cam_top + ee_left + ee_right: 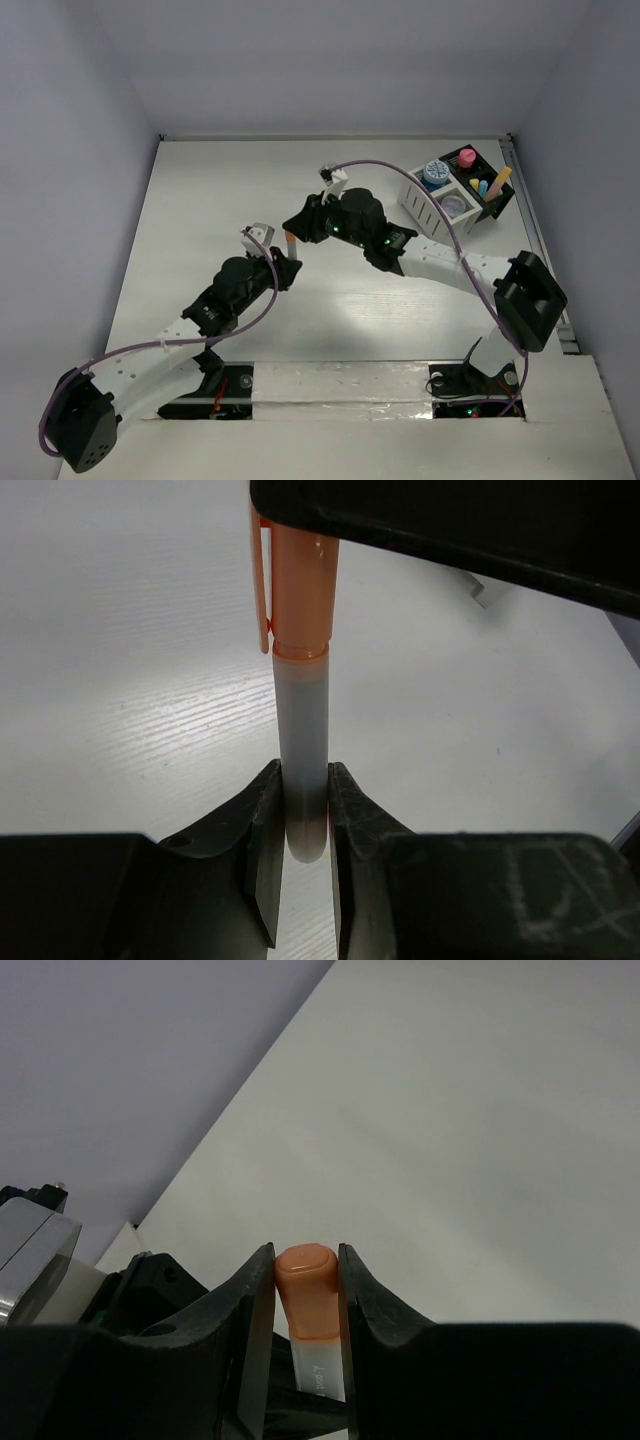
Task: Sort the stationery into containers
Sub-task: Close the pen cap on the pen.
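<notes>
An orange-capped pen with a white barrel (290, 243) is held between both grippers above the middle of the table. My left gripper (303, 830) is shut on the barrel's end (303, 740). My right gripper (305, 1275) is shut on the orange cap (308, 1295). In the top view the left gripper (283, 262) is below the pen and the right gripper (300, 228) above it. The organizer (460, 195), half white and half black, stands at the far right with a blue jar (434, 174), a pink jar (466, 158), a grey jar (454, 203) and pens inside.
White table with walls on the left, back and right. The right arm's purple cable (400, 172) arcs over the table near the organizer. The arm bases sit at the near edge.
</notes>
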Robot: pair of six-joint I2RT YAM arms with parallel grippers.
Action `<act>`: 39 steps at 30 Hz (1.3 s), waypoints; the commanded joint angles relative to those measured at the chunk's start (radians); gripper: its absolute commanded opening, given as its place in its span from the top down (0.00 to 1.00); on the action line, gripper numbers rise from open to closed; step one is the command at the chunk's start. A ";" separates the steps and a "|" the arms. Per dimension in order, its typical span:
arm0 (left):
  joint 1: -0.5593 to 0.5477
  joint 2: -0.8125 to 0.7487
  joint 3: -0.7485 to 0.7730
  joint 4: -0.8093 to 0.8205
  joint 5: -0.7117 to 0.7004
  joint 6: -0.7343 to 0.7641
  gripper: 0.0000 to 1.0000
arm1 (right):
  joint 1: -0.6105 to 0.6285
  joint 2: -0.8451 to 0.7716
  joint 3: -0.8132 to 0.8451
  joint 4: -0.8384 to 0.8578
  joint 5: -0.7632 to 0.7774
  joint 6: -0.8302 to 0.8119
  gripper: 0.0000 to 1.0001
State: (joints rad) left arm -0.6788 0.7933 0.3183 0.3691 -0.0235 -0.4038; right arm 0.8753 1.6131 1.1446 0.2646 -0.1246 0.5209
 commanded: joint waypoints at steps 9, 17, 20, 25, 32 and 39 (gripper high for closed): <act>0.008 -0.017 0.125 0.105 0.019 -0.030 1.00 | 0.016 -0.065 -0.103 -0.076 -0.112 -0.008 1.00; -0.088 0.038 0.244 0.088 -0.061 0.014 1.00 | -0.007 -0.067 -0.140 -0.120 -0.195 -0.003 1.00; -0.146 0.038 0.269 0.059 -0.161 0.036 1.00 | -0.030 -0.136 -0.217 -0.077 -0.181 0.034 1.00; -0.146 0.032 0.258 0.067 -0.210 0.031 1.00 | -0.061 -0.183 -0.250 -0.073 -0.197 0.047 1.00; -0.146 0.038 0.318 0.054 -0.282 0.079 1.00 | -0.061 -0.134 -0.270 -0.103 -0.328 0.053 1.00; -0.146 0.109 0.390 0.109 -0.322 0.103 1.00 | -0.009 -0.180 -0.313 -0.146 -0.169 0.048 1.00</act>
State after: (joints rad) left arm -0.8513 0.9245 0.5507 0.1276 -0.1665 -0.3119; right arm 0.7887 1.4322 0.9173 0.3897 -0.2321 0.5808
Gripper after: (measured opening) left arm 0.156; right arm 0.326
